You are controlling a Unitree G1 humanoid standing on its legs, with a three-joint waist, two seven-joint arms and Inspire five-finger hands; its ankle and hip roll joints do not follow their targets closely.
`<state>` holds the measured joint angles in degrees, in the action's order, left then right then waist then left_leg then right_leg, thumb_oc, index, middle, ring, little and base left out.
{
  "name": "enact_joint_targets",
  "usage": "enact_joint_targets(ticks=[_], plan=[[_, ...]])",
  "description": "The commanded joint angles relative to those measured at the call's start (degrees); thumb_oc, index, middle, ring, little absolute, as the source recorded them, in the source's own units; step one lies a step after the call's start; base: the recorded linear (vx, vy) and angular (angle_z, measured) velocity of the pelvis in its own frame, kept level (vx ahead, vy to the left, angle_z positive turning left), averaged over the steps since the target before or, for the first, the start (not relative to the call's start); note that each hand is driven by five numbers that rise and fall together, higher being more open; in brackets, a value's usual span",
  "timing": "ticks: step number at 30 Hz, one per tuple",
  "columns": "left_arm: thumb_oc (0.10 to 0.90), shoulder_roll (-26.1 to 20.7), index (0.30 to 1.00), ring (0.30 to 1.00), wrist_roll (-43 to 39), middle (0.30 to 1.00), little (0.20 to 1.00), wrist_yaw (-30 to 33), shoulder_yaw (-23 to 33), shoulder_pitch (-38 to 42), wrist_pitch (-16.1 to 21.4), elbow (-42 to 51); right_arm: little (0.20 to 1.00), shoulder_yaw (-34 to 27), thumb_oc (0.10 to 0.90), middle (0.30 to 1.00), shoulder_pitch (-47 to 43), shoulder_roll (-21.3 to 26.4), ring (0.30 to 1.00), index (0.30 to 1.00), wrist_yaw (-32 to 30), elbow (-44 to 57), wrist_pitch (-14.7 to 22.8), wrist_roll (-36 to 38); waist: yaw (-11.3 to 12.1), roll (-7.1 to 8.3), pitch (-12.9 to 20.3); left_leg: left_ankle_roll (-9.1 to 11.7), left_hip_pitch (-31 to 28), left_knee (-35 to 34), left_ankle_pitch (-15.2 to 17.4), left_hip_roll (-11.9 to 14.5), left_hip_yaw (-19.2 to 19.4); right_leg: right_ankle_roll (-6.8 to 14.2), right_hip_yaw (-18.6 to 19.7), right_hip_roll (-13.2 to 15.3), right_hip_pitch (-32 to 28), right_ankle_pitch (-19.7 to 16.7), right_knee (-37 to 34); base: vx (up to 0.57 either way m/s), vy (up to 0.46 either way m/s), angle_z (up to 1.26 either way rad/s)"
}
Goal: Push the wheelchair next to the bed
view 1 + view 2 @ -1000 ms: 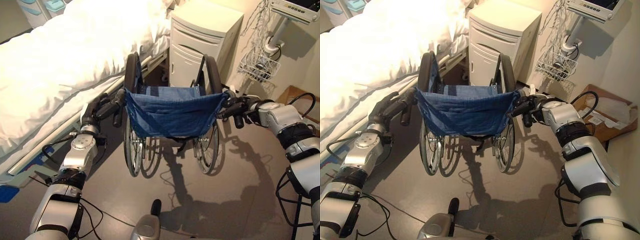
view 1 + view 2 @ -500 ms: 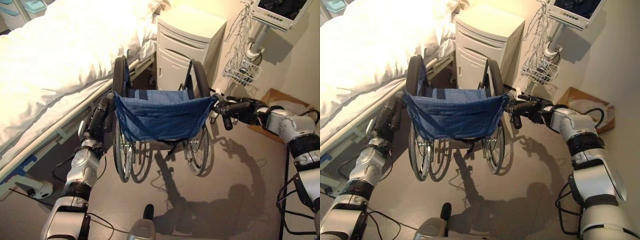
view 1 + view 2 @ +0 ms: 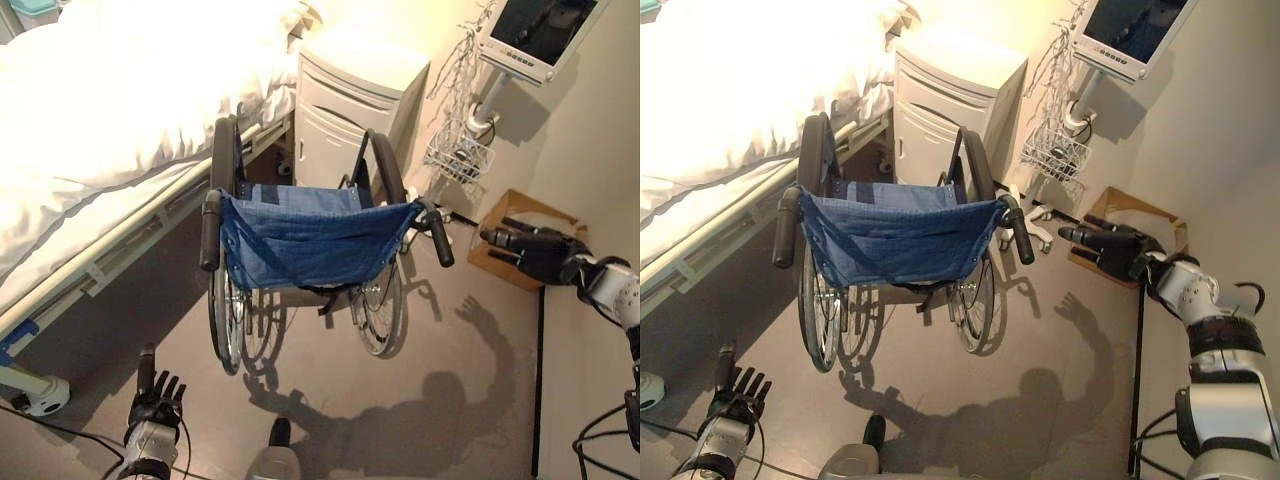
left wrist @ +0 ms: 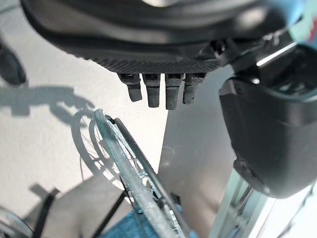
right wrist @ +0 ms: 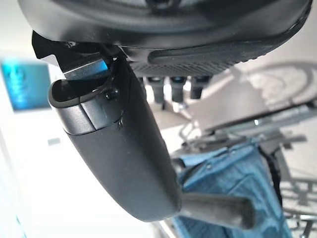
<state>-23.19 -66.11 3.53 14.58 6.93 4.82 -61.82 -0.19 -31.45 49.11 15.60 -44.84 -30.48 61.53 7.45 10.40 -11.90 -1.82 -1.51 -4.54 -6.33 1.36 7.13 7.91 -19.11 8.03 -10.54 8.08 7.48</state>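
Left eye view: wheelchair rolls easily; grip its stiff push handles. My left hand, seven o'clock, and right hand, three o'clock, hang released.

Wheelchair: stands on the floor, taken as landmark, its back toward the camera.
Bed: left of the wheelchair, its side rail just beside the wheelchair's left wheel.
Bedside cabinet: behind the wheelchair, at the head end of the bed.
Wire basket: right of and behind the wheelchair, on a stand.
Monitor: above the wire basket, on that stand.
Cardboard box: on the floor right of the wheelchair, by the wall.
Left hand: near the camera, left of the wheelchair, apart from it.
Right hand: right of the wheelchair, apart from its right handle, before the cardboard box.
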Motion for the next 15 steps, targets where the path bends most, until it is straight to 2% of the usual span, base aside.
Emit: enact_joint_targets(ticks=[1,3,4,7,10,11,12,14,15], plan=[[0.800,0.02,0.900,0.900,4.41,0.900,0.900,-1.01,-1.91,0.31,2.67,2.24,0.900,-5.62,0.800,0.900,-1.69,4.81,0.900,0.900,2.65,0.16,2.92,10.06,-0.44,-0.82,4.81,0.01,-1.60,2.41,7.35,-0.59,2.11,1.95,1.65,2.50,4.19,-10.84,2.20,0.01,-0.052,-0.08],[0.800,0.43,0.900,0.900,6.53,0.900,0.900,-0.72,-2.57,-0.29,1.82,2.15,0.900,-7.94,0.800,0.900,0.80,4.29,0.900,0.900,3.25,-0.20,2.34,11.00,-0.70,-0.91,4.70,-0.05,-1.74,2.39,7.60,-0.50,2.19,1.99,1.76,2.48,4.70,-10.87,2.41,-0.01,-0.037,-0.06],[0.800,0.91,0.900,0.900,10.53,0.900,0.900,-0.80,-3.65,-1.10,1.67,2.15,0.900,-10.44,0.800,0.900,4.15,3.12,0.900,0.900,5.17,-1.38,2.23,8.99,-1.12,-1.00,4.34,-0.16,-1.81,2.52,7.93,-0.46,2.36,2.07,1.94,2.54,5.32,-11.03,2.57,-0.02,-0.034,-0.02],[0.800,1.56,0.900,0.900,18.89,0.900,0.900,-1.24,-6.42,-2.13,2.43,2.89,0.900,-13.02,0.800,0.900,8.78,1.45,0.900,0.900,9.17,-3.21,3.13,5.30,-1.13,-1.10,3.73,-0.33,-2.12,2.59,8.30,-0.34,2.58,2.10,2.00,2.72,6.23,-11.31,2.72,-0.04,-0.044,0.02],[0.800,2.72,0.900,0.900,28.45,0.900,0.900,-1.94,-10.86,-3.97,4.83,3.93,0.900,-12.58,0.800,0.900,12.50,-4.20,0.900,0.900,14.21,-6.42,10.72,1.43,-0.69,-1.77,2.90,-0.52,-2.52,2.62,8.70,-0.19,3.31,2.05,1.20,2.93,7.34,-12.10,2.26,-0.04,-0.024,-0.08],[0.800,3.20,0.900,0.900,34.68,0.900,0.900,-2.43,-12.37,-5.33,7.21,5.50,0.900,-11.03,0.800,0.900,12.90,-8.86,0.900,0.900,14.02,-6.10,15.14,2.53,0.20,-2.17,2.60,-0.30,-3.19,2.24,9.03,0.06,4.91,2.23,-1.58,4.17,7.74,-13.35,2.21,0.01,-0.002,-0.22],[0.800,3.87,0.900,0.900,38.24,0.900,0.900,-1.80,-13.74,-6.13,8.73,7.25,0.900,-9.87,0.800,0.900,13.38,-12.58,0.900,0.900,13.62,-5.55,18.17,1.25,0.77,-2.82,2.50,-0.05,-4.13,1.63,10.00,0.20,5.25,2.88,-3.12,5.04,8.11,-13.68,2.18,0.03,0.000,-0.47],[0.800,4.73,0.900,0.900,42.59,0.900,0.900,-0.91,-15.61,-7.42,11.49,9.06,0.900,-8.33,0.800,0.900,14.46,-17.47,0.900,0.900,14.05,-4.58,22.73,1.15,1.52,-3.54,2.26,0.11,-4.68,1.17,9.98,0.39,6.62,2.94,-5.82,6.16,8.55,-14.54,1.56,0.00,0.010,-0.75],[0.800,5.53,0.900,0.900,46.17,0.900,0.900,0.27,-17.16,-8.33,13.31,10.10,0.900,-7.15,0.800,0.900,15.89,-21.17,0.900,0.900,13.66,-4.23,26.51,-0.09,1.93,-4.09,2.34,0.11,-5.04,1.11,10.37,0.45,7.03,2.99,-6.44,6.36,8.57,-14.50,1.03,-0.11,0.005,-0.54]])
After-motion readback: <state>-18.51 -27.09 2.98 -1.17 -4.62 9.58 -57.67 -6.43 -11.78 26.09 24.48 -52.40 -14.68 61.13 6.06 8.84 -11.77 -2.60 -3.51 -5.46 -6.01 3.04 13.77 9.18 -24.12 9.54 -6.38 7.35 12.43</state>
